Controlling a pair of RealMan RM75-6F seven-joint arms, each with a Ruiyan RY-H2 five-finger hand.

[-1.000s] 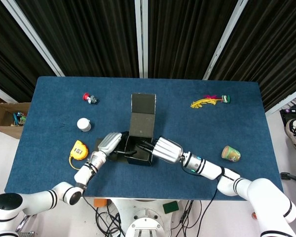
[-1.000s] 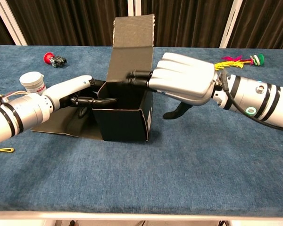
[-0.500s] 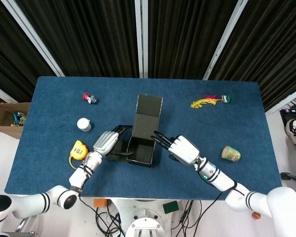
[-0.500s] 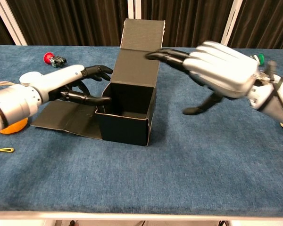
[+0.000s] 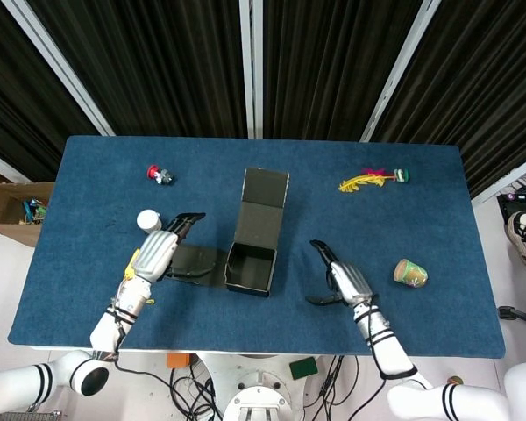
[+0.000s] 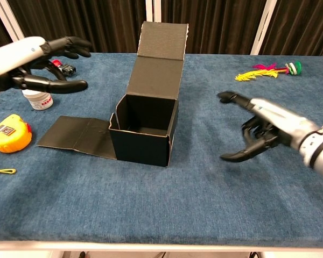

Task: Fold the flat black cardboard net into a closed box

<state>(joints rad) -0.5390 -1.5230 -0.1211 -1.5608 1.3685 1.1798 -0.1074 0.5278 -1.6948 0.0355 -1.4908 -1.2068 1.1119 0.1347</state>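
The black cardboard box (image 5: 252, 263) (image 6: 145, 129) stands half-folded in the middle of the table, its top open and its lid panel (image 6: 159, 59) upright at the back. One unfolded flap (image 6: 78, 134) lies flat on the cloth to its left. My left hand (image 5: 162, 250) (image 6: 35, 59) hovers left of the box, fingers spread, holding nothing. My right hand (image 5: 342, 279) (image 6: 264, 126) is well to the right of the box, fingers apart and empty. Neither hand touches the box.
On the blue cloth lie a yellow tape measure (image 6: 8, 134), a white jar (image 5: 148, 220), a small red toy (image 5: 160, 174), a feathered toy (image 5: 374, 180) at the back right, and a tan cup on its side (image 5: 410, 273).
Both hands have let go of the box and pulled away, the left hand to the left and up, the right hand to the right and toward me. The box stays standing.
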